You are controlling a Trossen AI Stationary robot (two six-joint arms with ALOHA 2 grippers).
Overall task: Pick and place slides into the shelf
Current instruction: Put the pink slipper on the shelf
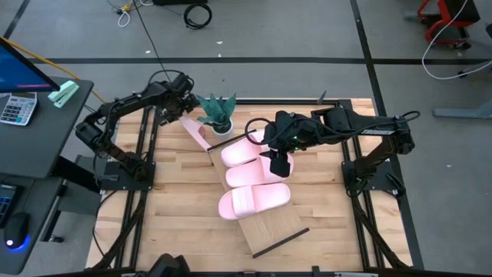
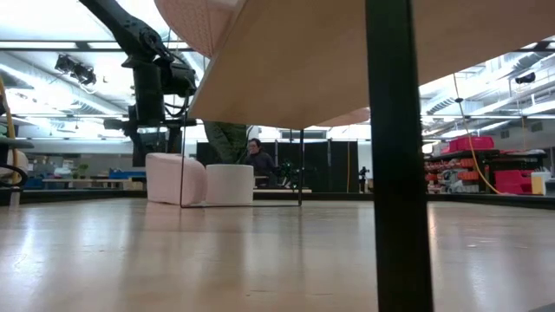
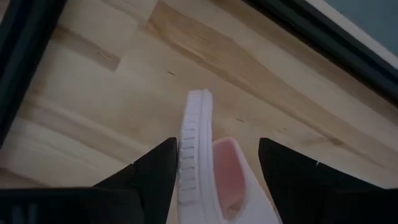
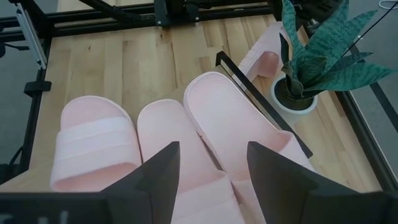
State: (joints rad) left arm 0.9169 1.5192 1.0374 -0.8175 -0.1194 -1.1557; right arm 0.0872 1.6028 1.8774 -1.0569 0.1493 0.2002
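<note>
Three pale pink slides (image 1: 246, 175) lie side by side on the long light-wood shelf (image 1: 275, 228), soles down. They also show in the right wrist view (image 4: 168, 130). My right gripper (image 1: 278, 163) hovers open well above them (image 4: 211, 171), touching nothing. My left gripper (image 1: 184, 117) is near the table's far edge beside the potted plant. It is open around the fourth slide (image 1: 196, 132), which is turned on its edge (image 3: 198, 137). My left gripper has the fourth slide between its two open fingers, one finger (image 3: 155, 171) beside the ribbed white sole (image 3: 188, 152), the other on the pink footbed side. The slide stands on edge and sticks out past the fingertips. In the low view its lower part (image 2: 173, 178) seems to rest on the table.
A potted plant in a white pot (image 1: 217, 115) stands right next to the fourth slide, at the shelf's far end. The shelf's black rail (image 4: 249, 87) rises between the plant and the slides. The shelf's near end (image 1: 280, 231) is bare wood. Black frame rails run along the table's sides.
</note>
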